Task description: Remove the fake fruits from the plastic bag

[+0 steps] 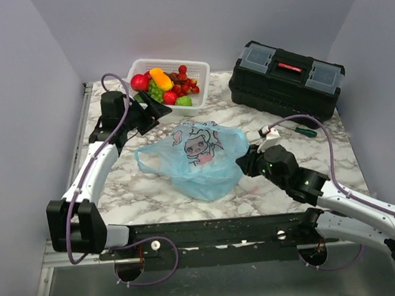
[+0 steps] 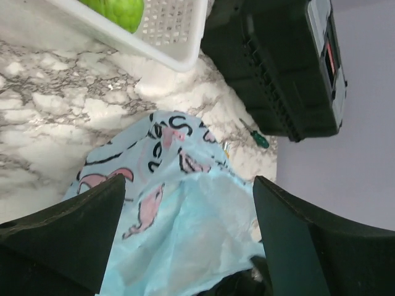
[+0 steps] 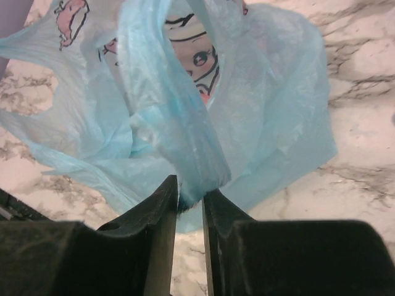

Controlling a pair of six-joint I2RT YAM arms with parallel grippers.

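The plastic bag (image 1: 197, 160), light blue with a cartoon figure, lies crumpled on the marble table. I see no fruit through it. The fake fruits lie in the white basket (image 1: 201, 85) behind it: a red apple (image 1: 138, 81), a yellow-orange piece (image 1: 160, 78), red berries (image 1: 185, 81) and green grapes (image 1: 155, 91). My left gripper (image 1: 154, 116) hangs open above the bag's far left (image 2: 185, 234), its jaws wide and holding nothing (image 2: 188, 185). My right gripper (image 1: 243, 164) is at the bag's right edge. Its jaws stand slightly apart (image 3: 190, 185) with a fold of the bag (image 3: 185, 142) between the tips.
A black toolbox (image 1: 286, 77) stands at the back right, with a green-handled screwdriver (image 1: 303, 130) lying in front of it. A light-green fruit (image 2: 120, 9) lies in the basket's near corner (image 2: 166, 55). Grey walls close in the table on three sides.
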